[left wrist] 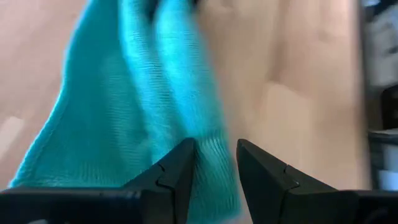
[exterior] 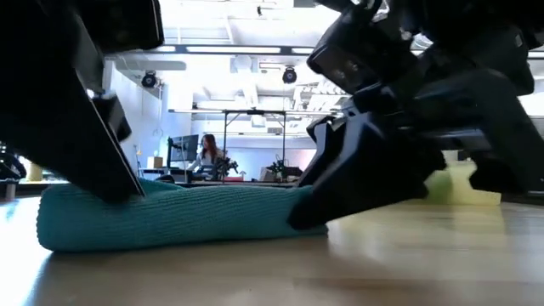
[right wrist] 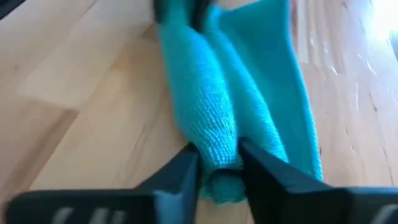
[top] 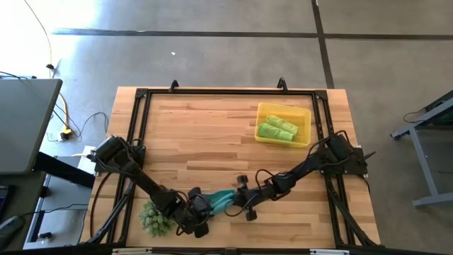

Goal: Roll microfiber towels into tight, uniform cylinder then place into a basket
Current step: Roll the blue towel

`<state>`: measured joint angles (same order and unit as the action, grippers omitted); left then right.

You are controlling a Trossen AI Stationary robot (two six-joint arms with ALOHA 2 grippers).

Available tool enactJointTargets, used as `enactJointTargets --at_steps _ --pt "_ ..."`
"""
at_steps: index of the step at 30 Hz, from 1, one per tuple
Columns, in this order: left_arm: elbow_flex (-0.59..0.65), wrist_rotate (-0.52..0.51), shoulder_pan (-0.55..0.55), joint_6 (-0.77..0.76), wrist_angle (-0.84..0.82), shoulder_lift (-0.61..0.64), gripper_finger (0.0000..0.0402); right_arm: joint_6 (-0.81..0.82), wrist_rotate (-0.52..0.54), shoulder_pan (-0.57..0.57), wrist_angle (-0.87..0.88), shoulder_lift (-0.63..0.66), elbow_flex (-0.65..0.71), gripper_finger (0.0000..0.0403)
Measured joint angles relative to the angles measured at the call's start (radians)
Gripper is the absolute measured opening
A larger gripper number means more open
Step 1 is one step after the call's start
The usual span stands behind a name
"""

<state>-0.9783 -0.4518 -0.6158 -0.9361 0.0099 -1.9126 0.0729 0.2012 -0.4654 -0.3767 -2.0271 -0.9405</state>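
High view — one teal towel (top: pixel 221 200), two green towels (top: pixel 277 127).

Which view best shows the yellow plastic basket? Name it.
High view: the translucent yellow plastic basket shows whole, holding two rolled lime-green towels. Low view shows only a yellow blur; wrist views miss it.

No text, label, brand, number or sign can be read on anything here.

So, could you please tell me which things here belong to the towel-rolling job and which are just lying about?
Job:
- teal towel, right hand closing on one end, left hand part open around the other
- two rolled green towels
- yellow basket

Lying about:
- spiky green plant
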Motion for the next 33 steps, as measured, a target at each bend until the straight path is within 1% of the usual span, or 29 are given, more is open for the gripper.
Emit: enactJointTargets --at_steps 3,5,8,12,15,18,24,27,30,33 --pt "-0.003 0.033 -0.004 0.000 0.019 0.029 0.0113 0.077 0.003 0.005 0.006 -0.013 0.000 0.0033" --pt "-0.001 0.034 -0.010 0.012 0.005 0.060 0.0113 0.123 -0.001 0.008 0.015 -0.014 0.000 0.0012" --pt "-0.009 0.022 -0.025 0.083 0.007 0.092 0.0113 0.210 -0.025 0.019 0.019 -0.014 0.000 0.0013" --pt "-0.021 -0.023 -0.043 0.231 0.010 0.097 0.0113 0.341 -0.145 0.053 -0.002 -0.016 0.002 0.0010" --pt "-0.022 -0.044 -0.049 0.284 0.006 0.076 0.0114 0.429 -0.217 0.076 -0.007 -0.017 0.002 0.0005" --pt "-0.020 -0.051 -0.052 0.318 -0.023 0.058 0.0124 0.472 -0.261 0.089 -0.008 -0.017 0.002 0.0005" --pt "-0.021 -0.100 -0.032 0.304 -0.170 0.056 0.0169 0.474 -0.273 0.092 -0.009 -0.018 0.002 0.0005" --pt "-0.021 -0.116 -0.022 0.332 -0.227 0.055 0.0188 0.500 -0.280 0.092 -0.009 -0.018 0.003 0.0005" --pt "-0.021 -0.141 -0.008 0.337 -0.299 0.039 0.0194 0.506 -0.285 0.092 -0.010 -0.018 0.003 0.0005" --pt "-0.022 -0.163 0.007 0.338 -0.326 0.025 0.0192 0.506 -0.286 0.092 -0.011 -0.018 0.004 0.0005"
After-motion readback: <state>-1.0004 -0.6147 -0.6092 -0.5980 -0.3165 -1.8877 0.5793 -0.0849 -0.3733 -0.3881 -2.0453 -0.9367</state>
